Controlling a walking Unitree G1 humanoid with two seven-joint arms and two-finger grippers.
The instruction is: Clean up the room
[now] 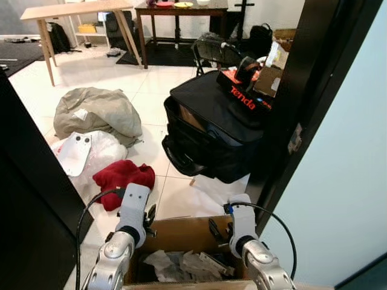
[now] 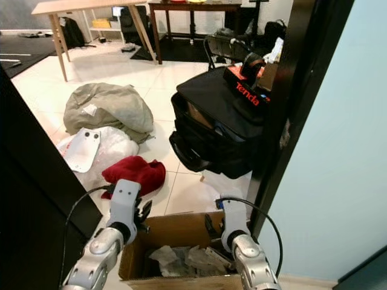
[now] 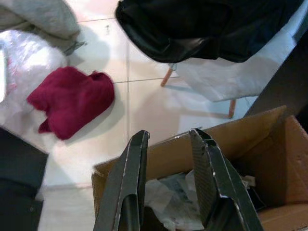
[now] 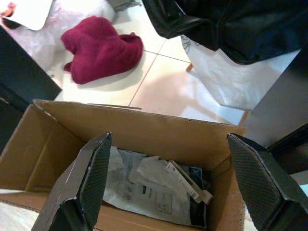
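An open cardboard box (image 1: 181,228) sits right in front of me on the tiled floor, with crumpled paper and packaging (image 1: 181,263) inside. My left gripper (image 3: 168,137) hovers at the box's far left corner, open, nothing between its fingers. My right gripper (image 4: 168,139) hangs over the box's right half, spread wide and empty. A red cloth (image 1: 124,177) lies bunched on the tiles just beyond the box to the left, also seen as the red cloth (image 4: 101,48) in the right wrist view.
A black suitcase (image 1: 211,127) with a red "Tenda" box on top stands ahead right. A grey-green bundle (image 1: 97,112) and a white plastic bag (image 1: 91,151) lie left. A black door frame (image 1: 314,90) rises on the right, a dark panel (image 1: 24,181) on the left. A wooden table (image 1: 72,12) stands far back.
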